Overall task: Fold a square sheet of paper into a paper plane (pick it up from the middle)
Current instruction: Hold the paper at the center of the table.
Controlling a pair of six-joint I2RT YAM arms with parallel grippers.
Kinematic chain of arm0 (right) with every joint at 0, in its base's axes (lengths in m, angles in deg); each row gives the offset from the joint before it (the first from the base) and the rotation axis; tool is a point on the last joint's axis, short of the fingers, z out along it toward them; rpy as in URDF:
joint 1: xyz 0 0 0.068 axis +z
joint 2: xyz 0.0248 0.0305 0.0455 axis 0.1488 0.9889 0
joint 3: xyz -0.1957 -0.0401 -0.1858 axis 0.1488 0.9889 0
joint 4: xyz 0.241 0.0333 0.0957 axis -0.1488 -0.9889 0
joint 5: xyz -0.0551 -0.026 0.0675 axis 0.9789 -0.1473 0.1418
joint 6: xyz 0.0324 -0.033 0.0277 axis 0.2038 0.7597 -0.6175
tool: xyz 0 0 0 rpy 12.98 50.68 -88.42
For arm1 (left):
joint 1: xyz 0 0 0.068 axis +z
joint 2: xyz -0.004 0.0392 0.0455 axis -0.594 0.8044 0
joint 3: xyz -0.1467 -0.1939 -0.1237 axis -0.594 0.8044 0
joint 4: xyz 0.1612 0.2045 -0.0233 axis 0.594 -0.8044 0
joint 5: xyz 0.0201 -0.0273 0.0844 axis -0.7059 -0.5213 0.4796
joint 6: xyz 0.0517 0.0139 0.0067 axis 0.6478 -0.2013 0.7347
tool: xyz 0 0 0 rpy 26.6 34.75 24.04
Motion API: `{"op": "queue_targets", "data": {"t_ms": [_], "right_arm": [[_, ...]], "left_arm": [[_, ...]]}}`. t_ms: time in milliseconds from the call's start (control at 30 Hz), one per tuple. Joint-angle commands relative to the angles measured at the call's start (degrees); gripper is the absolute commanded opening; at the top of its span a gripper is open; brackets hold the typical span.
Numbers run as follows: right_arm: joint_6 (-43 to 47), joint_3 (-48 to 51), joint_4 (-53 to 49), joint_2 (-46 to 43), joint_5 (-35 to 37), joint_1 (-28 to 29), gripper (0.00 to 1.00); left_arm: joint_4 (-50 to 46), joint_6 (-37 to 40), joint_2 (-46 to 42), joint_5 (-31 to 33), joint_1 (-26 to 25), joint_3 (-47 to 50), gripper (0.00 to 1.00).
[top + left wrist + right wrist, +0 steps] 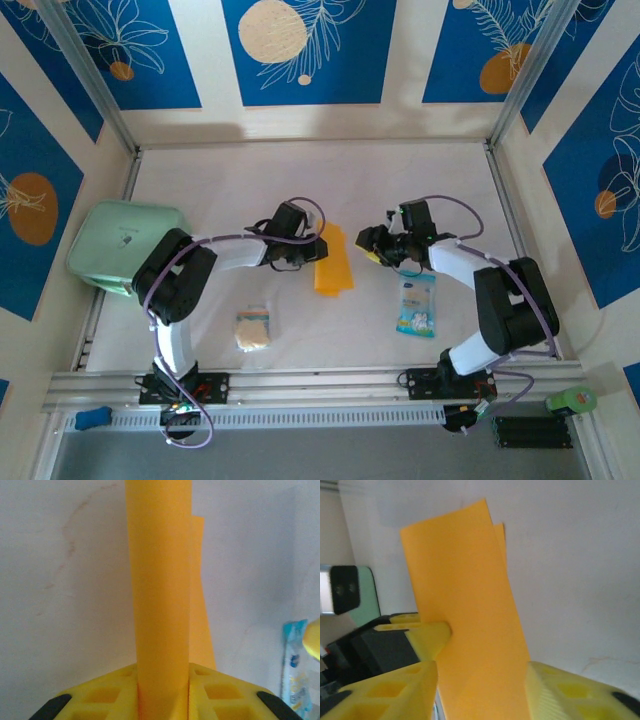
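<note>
I see the sheet of paper (332, 260) near the middle of the counter (300, 170), folded into a narrow orange strip that runs from 12 to 6 o'clock in the top view. Two layers show at its far end, one edge peeking out beside the other. My left gripper (316, 248) sits at the strip's 9 o'clock, pinching the long edge. On the left wrist camera its yellow fingers (105, 697) are pressed against the paper from both sides.

My right gripper (373, 245) is at the strip's 3 o'clock, just beside it. Its jaws are spread wide, and on the right wrist camera the paper lies in the gap between them. I cannot tell whether either finger touches it.

A blue-white packet (415, 305) lies at the sheet's 4 o'clock, under the right forearm. A small beige spongy square (255, 328) lies at 7 o'clock, well apart. A pale green box (120, 245) sits at the counter's 9 o'clock edge.
</note>
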Motion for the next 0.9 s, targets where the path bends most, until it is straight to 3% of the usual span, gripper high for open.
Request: {"op": "queue_targets", "data": {"t_ms": [0,167,433,600,867], "right_arm": [[0.75,-2.34,-0.66,3.08,-1.38,2.36,0.38],[-1.02,-4.51,-2.13,8.05,-0.41,5.22,0.2],[-2.82,-8.69,-7.74,13.72,3.11,8.49,0.12],[-4.21,-9.09,-8.51,15.63,2.95,9.19,0.11],[-5.16,-9.53,-8.51,15.92,2.38,9.9,0.12]], "left_arm": [[-0.8,2.96,0.19,1.97,0.57,0.51,0.27],[-2.47,4.23,0.83,1.67,0.56,-0.14,0.28],[-5.79,4.09,0.39,3.54,0.59,-1.1,0.35],[-11.61,3.16,-0.92,6.56,0.52,-2.49,0.46],[-20.96,2.92,-4.89,10.58,-1.03,-3.41,0.74]]}}
